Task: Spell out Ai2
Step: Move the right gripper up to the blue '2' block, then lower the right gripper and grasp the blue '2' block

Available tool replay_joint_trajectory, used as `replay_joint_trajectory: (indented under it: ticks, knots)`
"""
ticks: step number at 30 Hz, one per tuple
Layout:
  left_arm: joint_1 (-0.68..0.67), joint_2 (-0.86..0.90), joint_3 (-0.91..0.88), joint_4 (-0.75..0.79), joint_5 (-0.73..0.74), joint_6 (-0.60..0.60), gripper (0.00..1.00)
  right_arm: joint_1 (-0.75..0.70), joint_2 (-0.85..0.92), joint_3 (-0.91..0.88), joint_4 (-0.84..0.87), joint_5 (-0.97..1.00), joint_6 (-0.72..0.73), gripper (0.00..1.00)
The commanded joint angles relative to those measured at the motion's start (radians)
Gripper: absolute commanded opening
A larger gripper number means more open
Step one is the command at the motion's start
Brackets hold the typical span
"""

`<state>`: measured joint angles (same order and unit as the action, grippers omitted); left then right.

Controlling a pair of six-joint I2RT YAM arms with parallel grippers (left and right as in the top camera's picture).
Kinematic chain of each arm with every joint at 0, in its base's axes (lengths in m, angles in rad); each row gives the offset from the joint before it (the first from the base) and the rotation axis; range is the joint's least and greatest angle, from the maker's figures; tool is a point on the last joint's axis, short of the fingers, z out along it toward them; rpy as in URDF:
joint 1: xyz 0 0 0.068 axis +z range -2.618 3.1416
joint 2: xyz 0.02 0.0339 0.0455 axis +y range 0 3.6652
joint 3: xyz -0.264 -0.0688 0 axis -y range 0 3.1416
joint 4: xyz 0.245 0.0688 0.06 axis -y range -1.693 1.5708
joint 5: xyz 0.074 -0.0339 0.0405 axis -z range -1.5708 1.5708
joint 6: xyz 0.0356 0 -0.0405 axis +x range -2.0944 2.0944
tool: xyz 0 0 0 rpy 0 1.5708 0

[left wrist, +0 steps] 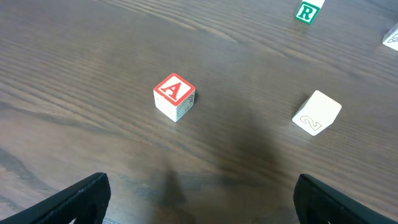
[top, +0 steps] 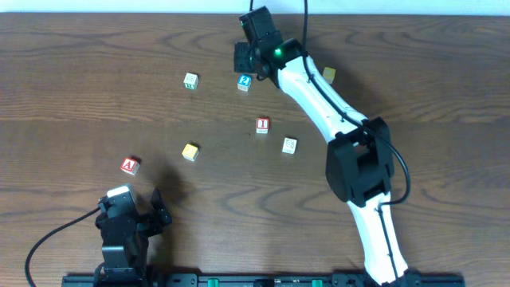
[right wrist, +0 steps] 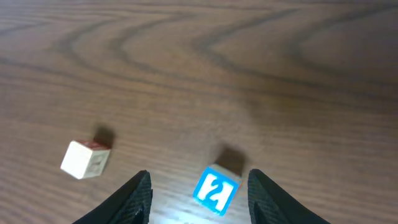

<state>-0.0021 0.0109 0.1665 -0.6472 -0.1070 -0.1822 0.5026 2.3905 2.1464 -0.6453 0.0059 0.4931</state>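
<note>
A blue "2" block (top: 245, 82) lies at the back of the table, and my right gripper (top: 243, 62) hovers just behind it. In the right wrist view the block (right wrist: 215, 190) sits on the wood between the spread fingers (right wrist: 200, 190), untouched. The red "A" block (top: 130, 166) lies at the front left. My left gripper (top: 142, 201) is open and empty a short way in front of it. The left wrist view shows the "A" block (left wrist: 174, 96) ahead of the open fingers (left wrist: 202, 190). A red "I" block (top: 262, 125) lies mid-table.
A green "R" block (top: 190, 80) lies left of the blue block. A yellow-topped block (top: 190, 151) showing a "2" on its side (left wrist: 316, 112) and a white block (top: 289, 145) lie mid-table. A yellowish block (top: 328, 75) sits behind the right arm.
</note>
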Motion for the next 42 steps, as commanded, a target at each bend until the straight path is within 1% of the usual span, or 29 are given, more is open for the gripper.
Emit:
replay_joint_trajectory:
  ticks: [1,3,4,6,8,16,21,26,42]
  knots:
    - [0.000,-0.005,-0.010,-0.002,0.000,0.006,0.95,0.000,0.037,0.027,-0.011,-0.026,0.034,0.52]
    - [0.000,-0.005,-0.010,-0.002,0.000,0.006,0.95,0.003,0.050,0.027,-0.017,-0.033,0.034,0.60]
    - [0.000,-0.006,-0.010,-0.002,0.000,0.006,0.95,0.007,0.054,0.027,-0.021,-0.033,0.034,0.62]
    - [0.000,-0.006,-0.009,-0.002,0.000,0.006,0.95,0.014,0.060,0.027,-0.023,-0.033,0.033,0.63]
    - [0.000,-0.006,-0.010,-0.002,0.000,0.006,0.95,0.020,0.068,0.026,-0.021,-0.031,0.025,0.62]
    - [0.000,-0.006,-0.010,-0.002,0.000,0.006,0.95,0.027,0.095,0.026,-0.029,-0.023,0.026,0.64]
    - [0.000,-0.006,-0.010,-0.002,0.000,0.006,0.95,0.032,0.098,0.024,-0.056,0.018,0.027,0.64]
    - [0.000,-0.006,-0.010,-0.002,0.000,0.006,0.95,0.038,0.111,0.024,-0.081,0.019,0.052,0.64]
    - [0.000,-0.006,-0.010,-0.002,0.000,0.006,0.95,0.043,0.126,0.003,-0.074,0.031,0.052,0.64]
